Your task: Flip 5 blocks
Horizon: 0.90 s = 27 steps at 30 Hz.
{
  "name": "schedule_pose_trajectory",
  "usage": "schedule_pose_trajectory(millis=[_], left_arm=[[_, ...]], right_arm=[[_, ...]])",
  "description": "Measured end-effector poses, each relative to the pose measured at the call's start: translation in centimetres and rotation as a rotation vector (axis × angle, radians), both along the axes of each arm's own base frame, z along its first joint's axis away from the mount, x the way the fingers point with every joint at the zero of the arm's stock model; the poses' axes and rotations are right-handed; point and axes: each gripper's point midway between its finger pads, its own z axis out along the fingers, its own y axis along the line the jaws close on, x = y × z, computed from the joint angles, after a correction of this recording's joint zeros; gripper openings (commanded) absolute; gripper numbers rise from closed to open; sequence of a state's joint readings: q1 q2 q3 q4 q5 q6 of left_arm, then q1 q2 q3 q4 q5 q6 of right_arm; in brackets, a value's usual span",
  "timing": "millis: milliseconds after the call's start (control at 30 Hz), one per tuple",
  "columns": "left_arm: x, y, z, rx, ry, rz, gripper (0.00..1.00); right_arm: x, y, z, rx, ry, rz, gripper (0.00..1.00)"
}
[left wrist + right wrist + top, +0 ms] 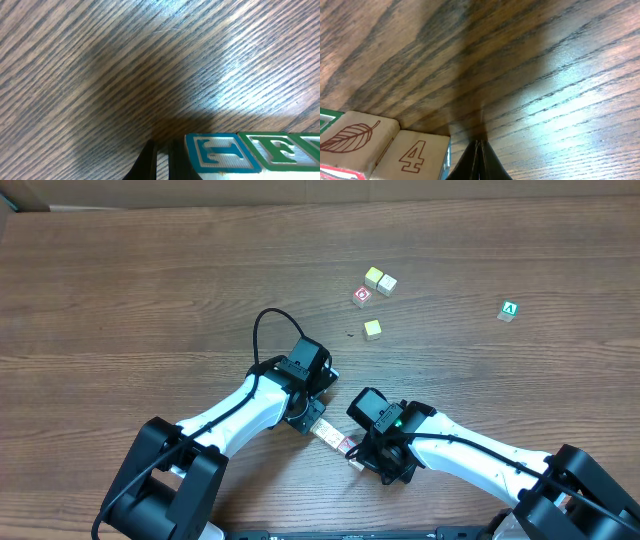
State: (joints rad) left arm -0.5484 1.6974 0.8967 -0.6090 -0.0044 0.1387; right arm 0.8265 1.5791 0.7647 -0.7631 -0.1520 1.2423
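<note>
Table (pixel 120 270) — brown woodgrain, glossy glare beside blocks (pixel 240 152).

On the table (pixel 120 280) I count three plain yellowish cubes (pixel 372 328), one cube with a red picture (pixel 361 297) and one green cube with letter A (pixel 509 310). Also two robot arms (pixel 240 410) and one short row of printed blocks (pixel 332 435); their number I cannot tell.

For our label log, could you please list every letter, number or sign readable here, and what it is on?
"A": green cube.
"4": tan block, in red.
"T", seemingly sideways: blue block.
"F" or "E", cut off: green block.
Red block: mark too small to read.
</note>
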Motion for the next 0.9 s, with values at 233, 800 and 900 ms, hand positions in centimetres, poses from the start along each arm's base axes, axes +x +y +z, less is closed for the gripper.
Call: schedule_pose_trajectory(millis=[233, 800, 900], left_arm=[[0.0, 0.0, 0.0, 0.001, -0.001, -0.005, 0.04], [0.0, 0.0, 0.0, 0.003, -0.003, -0.019, 0.04], [0.1, -0.1, 0.0, 0.000, -0.007, -0.019, 0.04]], right_arm=[[0.0, 0.0, 0.0, 0.001, -0.001, 0.012, 0.04], [0.3, 0.2, 0.9, 0.008, -0.054, 0.050, 0.04], [0.4, 0.4, 1.4, 0.027, -0.066, 0.048, 0.04]])
